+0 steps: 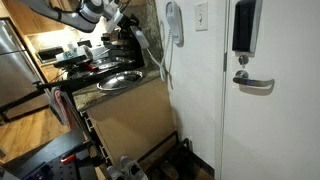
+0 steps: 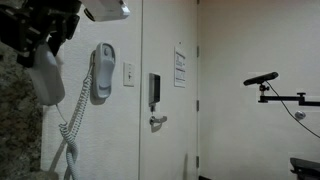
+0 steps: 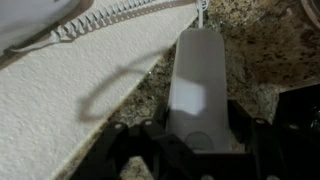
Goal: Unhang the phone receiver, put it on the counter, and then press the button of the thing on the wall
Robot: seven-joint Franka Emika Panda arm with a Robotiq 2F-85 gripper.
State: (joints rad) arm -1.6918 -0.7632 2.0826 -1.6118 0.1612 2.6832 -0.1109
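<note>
We see the gripper (image 3: 198,135) clamped on one end of the phone receiver (image 3: 198,75) over the counter (image 3: 262,50) — light, stiff, prob. slick plastic, coiled cord (image 3: 110,21) likely tugging.

Dark speckled granite counter (image 3: 265,45), a shallow metal dish (image 1: 118,80) on it.

Top left: dark jaws grip the pale phone receiver (image 2: 45,75), which hangs roughly upright. Speckled worktop (image 2: 12,135) stone shows at the left edge. Coiled cord (image 2: 70,120) hangs beside the grey wall unit (image 2: 102,72). Further right: switch plate (image 2: 128,73), then a door (image 2: 165,150) with a lever handle (image 2: 158,121).
</note>
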